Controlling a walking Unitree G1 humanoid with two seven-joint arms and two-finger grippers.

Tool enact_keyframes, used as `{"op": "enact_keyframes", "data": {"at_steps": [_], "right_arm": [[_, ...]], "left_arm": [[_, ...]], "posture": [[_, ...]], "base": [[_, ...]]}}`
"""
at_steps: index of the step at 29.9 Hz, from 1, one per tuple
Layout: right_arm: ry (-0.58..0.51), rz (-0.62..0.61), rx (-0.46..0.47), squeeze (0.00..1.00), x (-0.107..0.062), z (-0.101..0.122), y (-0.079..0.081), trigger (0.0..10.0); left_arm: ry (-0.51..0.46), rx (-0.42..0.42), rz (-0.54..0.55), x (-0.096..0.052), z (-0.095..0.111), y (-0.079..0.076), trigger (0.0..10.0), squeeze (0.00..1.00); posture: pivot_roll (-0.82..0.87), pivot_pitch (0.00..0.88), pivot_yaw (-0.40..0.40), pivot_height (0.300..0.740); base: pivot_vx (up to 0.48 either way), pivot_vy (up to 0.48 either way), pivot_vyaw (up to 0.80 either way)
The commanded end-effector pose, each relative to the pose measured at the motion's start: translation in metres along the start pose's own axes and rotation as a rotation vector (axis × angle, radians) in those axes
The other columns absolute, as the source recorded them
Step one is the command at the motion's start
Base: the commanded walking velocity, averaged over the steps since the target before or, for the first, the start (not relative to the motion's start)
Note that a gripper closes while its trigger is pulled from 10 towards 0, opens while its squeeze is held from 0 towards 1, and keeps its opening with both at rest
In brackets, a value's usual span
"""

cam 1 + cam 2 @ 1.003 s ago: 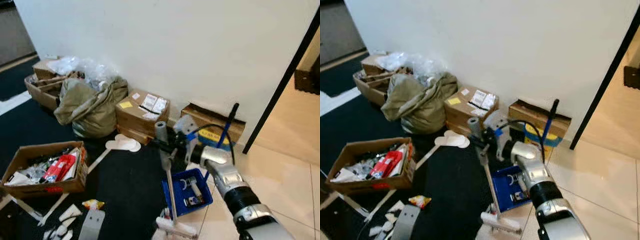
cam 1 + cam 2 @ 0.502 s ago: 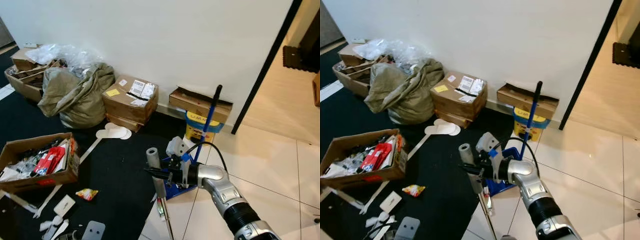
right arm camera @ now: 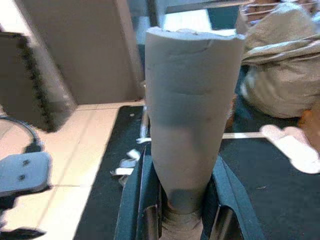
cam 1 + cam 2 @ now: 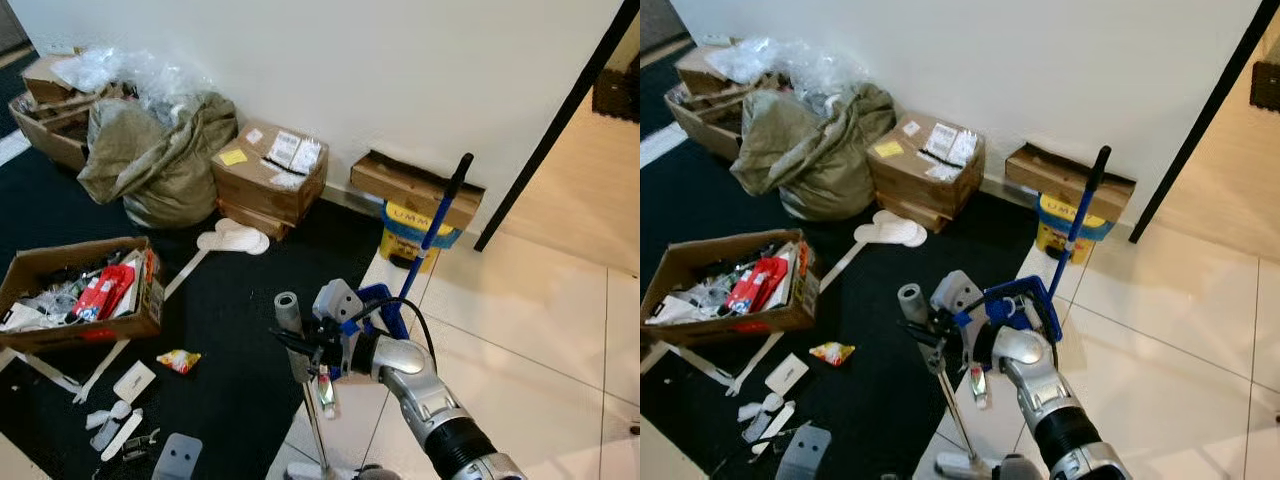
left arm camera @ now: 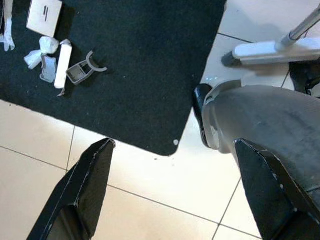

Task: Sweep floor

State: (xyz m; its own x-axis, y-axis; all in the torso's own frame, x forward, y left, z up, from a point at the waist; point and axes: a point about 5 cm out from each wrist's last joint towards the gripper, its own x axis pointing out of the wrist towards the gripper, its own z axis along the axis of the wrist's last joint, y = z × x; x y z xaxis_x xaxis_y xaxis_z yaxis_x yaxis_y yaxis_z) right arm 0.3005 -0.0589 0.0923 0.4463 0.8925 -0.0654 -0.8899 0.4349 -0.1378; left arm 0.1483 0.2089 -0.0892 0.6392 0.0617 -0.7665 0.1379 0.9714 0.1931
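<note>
My right gripper is shut on the grey broom handle, low in front of me at the rug's edge. The thin shaft runs down to the white broom head on the tiles. In the right wrist view the grey handle stands between the black fingers. A blue dustpan with a long blue handle stands just behind that arm. My left gripper hangs open over the rug corner, near the broom head.
Scraps of litter and a snack wrapper lie on the black rug. An open cardboard box, an olive bag, boxes and a yellow bucket line the wall. Tiles lie right.
The camera has swung and pulled back, so the whole scene has shifted. My right gripper keeps its hold on the broom handle, which now stands further left, over the rug's edge.
</note>
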Motion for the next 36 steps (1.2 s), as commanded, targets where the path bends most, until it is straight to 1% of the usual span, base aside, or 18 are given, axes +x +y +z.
{"op": "enact_keyframes", "data": {"at_steps": [1,2,3,4,5,6,9,13,14,15,19,25,30,33,36], "right_arm": [[-0.041,-0.052,-0.068,0.0,0.009,0.007,-0.002,10.0],[-0.074,-0.096,-0.12,0.0,0.012,0.015,-0.006,10.0],[-0.074,-0.096,-0.12,0.0,0.012,0.015,-0.006,10.0],[-0.096,-0.122,-0.163,0.0,0.015,0.022,-0.01,10.0],[-0.096,-0.122,-0.163,0.0,0.015,0.022,-0.01,10.0],[-0.108,-0.134,-0.186,0.0,0.016,0.025,-0.011,10.0],[-0.114,-0.143,-0.213,0.0,0.018,0.027,-0.011,10.0],[-0.117,-0.146,-0.219,0.0,0.019,0.028,-0.011,10.0],[-0.133,-0.159,-0.239,0.0,0.02,0.032,-0.014,10.0],[-0.145,-0.169,-0.251,0.0,0.02,0.035,-0.016,10.0],[-0.162,-0.191,-0.266,0.0,0.021,0.04,-0.02,10.0],[-0.186,-0.261,-0.281,0.0,0.025,0.048,-0.029,10.0],[-0.192,-0.279,-0.284,0.0,0.025,0.05,-0.031,10.0],[-0.218,-0.319,-0.288,0.0,0.026,0.055,-0.034,10.0],[-0.218,-0.319,-0.288,0.0,0.026,0.055,-0.034,10.0]], "left_arm": [[0.042,0.02,-0.004,-0.007,-0.017,0.002,10.0,0.0],[0.038,0.023,-0.002,-0.008,-0.019,0.003,10.0,0.0],[0.038,0.023,-0.002,-0.008,-0.019,0.003,10.0,0.0],[0.036,0.025,0.0,-0.009,-0.02,0.004,10.0,0.0],[0.036,0.025,0.0,-0.009,-0.02,0.004,10.0,0.0],[0.034,0.026,0.0,-0.009,-0.021,0.004,10.0,0.0],[0.034,0.027,-0.002,-0.01,-0.021,0.004,10.0,0.0],[0.034,0.028,-0.003,-0.01,-0.022,0.004,10.0,0.0],[0.036,0.034,-0.006,-0.011,-0.024,0.006,10.0,0.0],[0.038,0.039,-0.008,-0.012,-0.026,0.007,10.0,0.0],[0.038,0.046,-0.01,-0.013,-0.027,0.008,10.0,0.0],[0.028,0.051,-0.012,-0.012,-0.024,0.009,10.0,0.0],[0.027,0.051,-0.012,-0.012,-0.024,0.009,10.0,0.0],[0.025,0.055,-0.01,-0.011,-0.023,0.009,10.0,0.0],[0.025,0.055,-0.01,-0.011,-0.023,0.009,10.0,0.0]], "posture": [[0.02,0.306,0.031,0.74],[0.02,0.308,0.031,0.74],[0.02,0.308,0.031,0.74],[0.02,0.315,0.034,0.74],[0.02,0.315,0.034,0.74],[0.02,0.315,0.034,0.74],[0.03,0.321,0.039,0.74],[0.03,0.321,0.039,0.74],[0.04,0.34,0.049,0.74],[0.04,0.34,0.049,0.74],[0.04,0.343,0.056,0.74],[0.04,0.337,0.057,0.74],[0.04,0.337,0.056,0.74],[0.04,0.331,0.06,0.74],[0.04,0.331,0.06,0.74]], "base": [[0.0,0.0,0.0],[0.0,0.0,0.0],[0.0,0.0,0.0],[0.0,0.0,0.0],[0.0,0.0,0.0],[0.0,0.0,0.0],[0.0,0.0,0.0],[0.0,0.0,0.0],[0.0,0.0,0.0],[0.0,0.0,0.0],[0.0,0.0,0.0],[0.0,0.0,0.0],[0.0,0.0,0.0],[0.0,0.0,0.0],[0.0,0.0,0.0]]}}
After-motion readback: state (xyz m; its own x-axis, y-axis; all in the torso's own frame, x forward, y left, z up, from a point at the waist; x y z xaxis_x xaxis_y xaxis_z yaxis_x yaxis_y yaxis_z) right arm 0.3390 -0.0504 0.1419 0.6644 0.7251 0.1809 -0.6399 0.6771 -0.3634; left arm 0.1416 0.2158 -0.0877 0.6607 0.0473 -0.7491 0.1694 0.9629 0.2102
